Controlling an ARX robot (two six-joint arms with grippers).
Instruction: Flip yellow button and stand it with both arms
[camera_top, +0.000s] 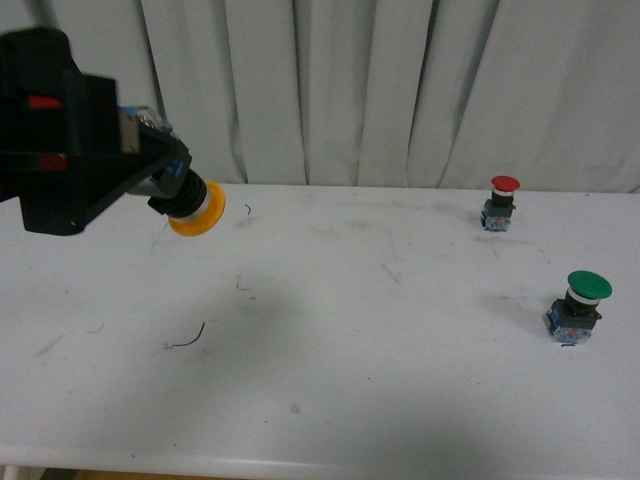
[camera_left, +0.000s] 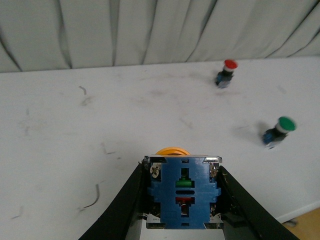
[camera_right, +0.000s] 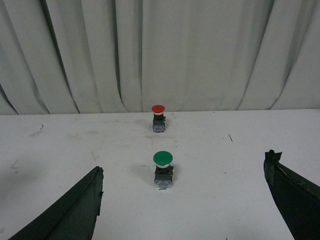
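Yellow button (camera_top: 196, 213) is clamped by its base in the left gripper (camera_left: 182, 170), cap tipped downward above the table (camera_top: 350, 400). Right gripper (camera_right: 183, 165) gapes empty. Flip judged half done; next, a handover for uprighting.

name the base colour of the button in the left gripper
The yellow button has a blue base, clearest in the left wrist view.

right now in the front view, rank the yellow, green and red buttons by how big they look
1. yellow button, though partly hidden and nearer the camera, so unsure
2. green button
3. red button, farther back
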